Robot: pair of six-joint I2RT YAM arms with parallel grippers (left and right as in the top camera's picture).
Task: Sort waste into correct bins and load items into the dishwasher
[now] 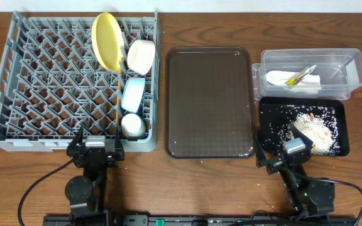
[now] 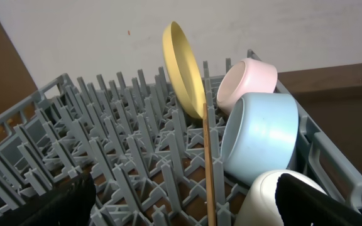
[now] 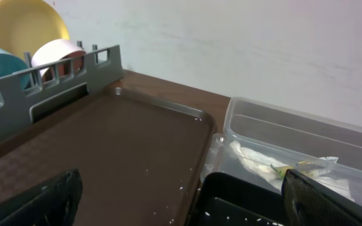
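Observation:
The grey dishwasher rack holds the yellow plate on edge, the pink bowl, the light blue bowl, the white cup and the chopsticks. My left gripper stands open at the rack's near wall, nothing between its fingers; the cup and a chopstick lie just ahead. The clear tub contains the napkin and sachet. Rice lies in the black tray. My right gripper is open and empty at that tray's near left corner.
The dark brown serving tray lies between the rack and the bins, with a few white grains near its right rim. In the right wrist view the black tray and clear tub sit right of it.

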